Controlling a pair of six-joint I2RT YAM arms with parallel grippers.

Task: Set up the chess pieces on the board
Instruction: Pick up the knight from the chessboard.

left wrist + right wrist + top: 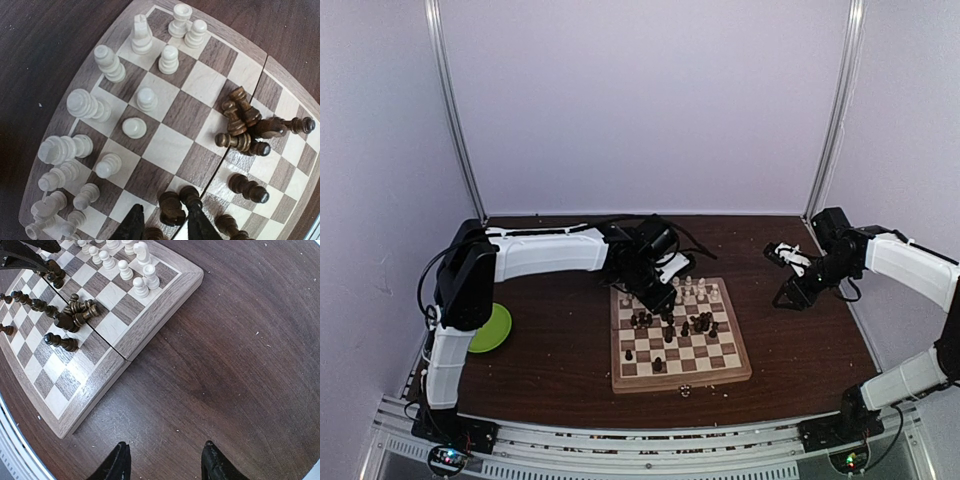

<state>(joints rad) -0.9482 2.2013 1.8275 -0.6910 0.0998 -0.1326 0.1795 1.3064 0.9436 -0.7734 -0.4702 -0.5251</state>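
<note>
The left gripper (165, 215) straddles a dark piece (171, 209) by the centre seam of the board (682, 384); I cannot tell if it pinches. Close on it alone, sparing its neighbour (189, 196), and lift straight. The right gripper (165, 460) hangs open over the bench (240, 365).

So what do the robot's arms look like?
The left arm and right arm have smooth white shells with chunky black joints. Thin black cables loop along them. The left gripper and right gripper each have two pointed black fingers. Tiny coloured lights glow at the bases.
</note>
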